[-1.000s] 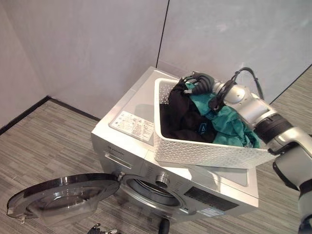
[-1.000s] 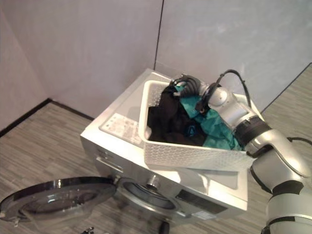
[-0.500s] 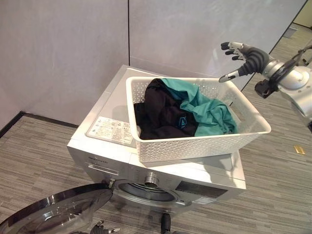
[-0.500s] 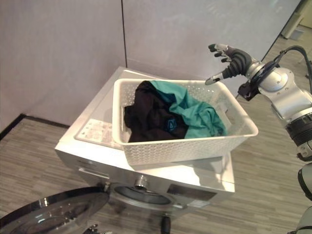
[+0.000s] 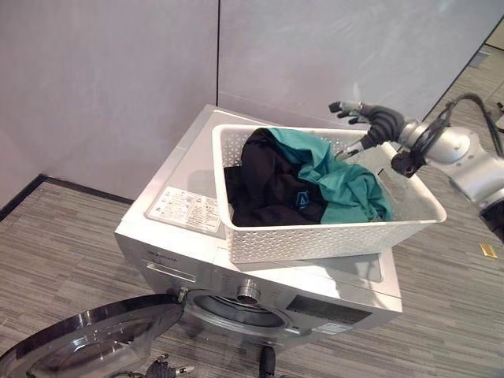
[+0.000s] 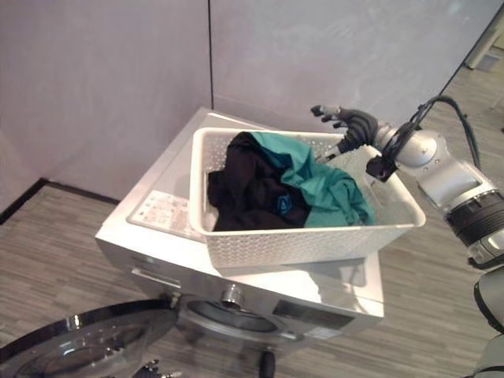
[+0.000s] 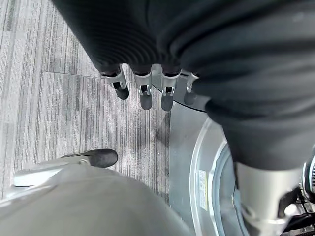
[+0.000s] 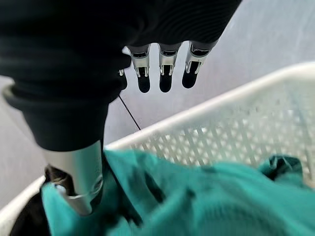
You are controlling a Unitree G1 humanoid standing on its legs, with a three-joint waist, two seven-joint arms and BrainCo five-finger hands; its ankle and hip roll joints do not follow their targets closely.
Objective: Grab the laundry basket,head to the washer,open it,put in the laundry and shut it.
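The front-loading washing machine (image 5: 260, 268) stands below and ahead of the right hand (image 5: 376, 124), its round glass door (image 5: 87, 339) already swung wide open low down, well away from that hand. On the washer's top sits the white perforated laundry basket (image 5: 315, 236), directly beneath the right hand, whose thumb (image 5: 353, 149) dips just inside the basket's far rim.

In the basket lie the clothes: a black garment (image 5: 264, 189) on the side farther from the hand, and a teal garment (image 5: 346, 185) nearer, just under the thumb. The right wrist view has the teal cloth (image 8: 206, 196) close below the thumb, apparently just apart, though contact cannot be ruled out.

The right hand is released, its fingers (image 8: 165, 69) spread and straight, grasping nothing. The left hand (image 7: 147, 83) hangs low beside the open door, fingers relaxed and empty.

By my reading the basket is delivered and the door is open, so the step in hand is loading the laundry, and none of it has left the basket yet. The next move calls for the right hand to sink into the pile just beneath it, close on the teal garment, lift it clear of the rim, and carry it down to the drum opening (image 5: 240, 307) under the basket. Loose cloth may trail or snag on the rim.
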